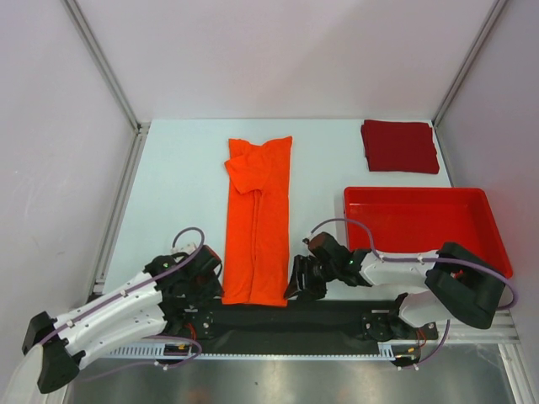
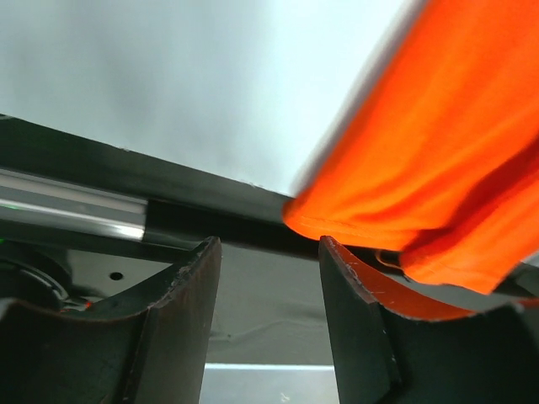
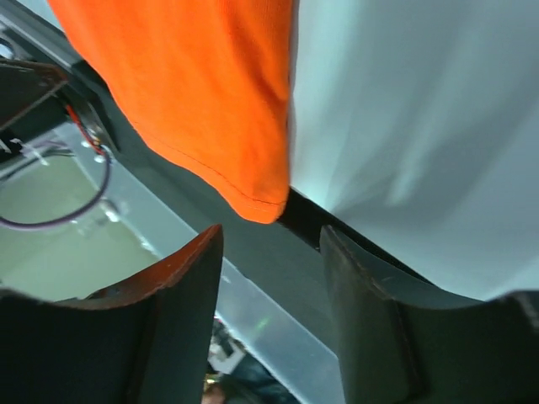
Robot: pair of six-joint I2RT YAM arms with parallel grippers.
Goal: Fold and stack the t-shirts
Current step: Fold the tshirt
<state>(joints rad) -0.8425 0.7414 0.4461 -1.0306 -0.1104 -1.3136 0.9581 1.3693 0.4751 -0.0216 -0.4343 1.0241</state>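
Flanking the near corners of the orange t-shirt (image 1: 257, 236), a long folded strip at mid-worktop (image 1: 177, 194), my left hand (image 2: 269, 244) and right hand (image 3: 271, 234) stand parted, gripping nothing; the dark red t-shirt (image 1: 400, 146) lies folded beyond the tray (image 1: 417, 192).

One orange t-shirt (image 1: 257, 227), one dark red t-shirt (image 1: 400, 146) — one red tray (image 1: 413, 192)

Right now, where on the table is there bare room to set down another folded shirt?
Widest bare table lies left of the orange t-shirt, up to the side rail. A smaller patch sits between it, the dark red t-shirt and the red tray. Crowded: the near edge, where the left gripper and right gripper flank the orange hem.
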